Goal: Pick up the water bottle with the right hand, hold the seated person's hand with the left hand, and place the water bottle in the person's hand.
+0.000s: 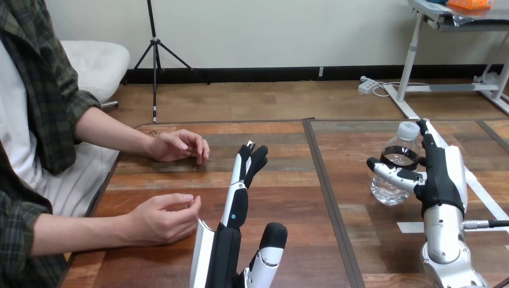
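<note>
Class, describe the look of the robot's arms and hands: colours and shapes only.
The left robot hand and right robot hand are black with white back shells and black-and-white jointed fingers. The right forearm is a silver cylinder.

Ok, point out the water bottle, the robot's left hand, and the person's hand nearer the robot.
water bottle (397, 157), head view, on its dark label band.
left hand (225, 252), head view, on its black palm.
person's nearer hand (161, 219), head view, on the hand's middle.

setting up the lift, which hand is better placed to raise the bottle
Right: the right hand has its thumb round the bottle; the left hand is open by the person's hands.
</note>
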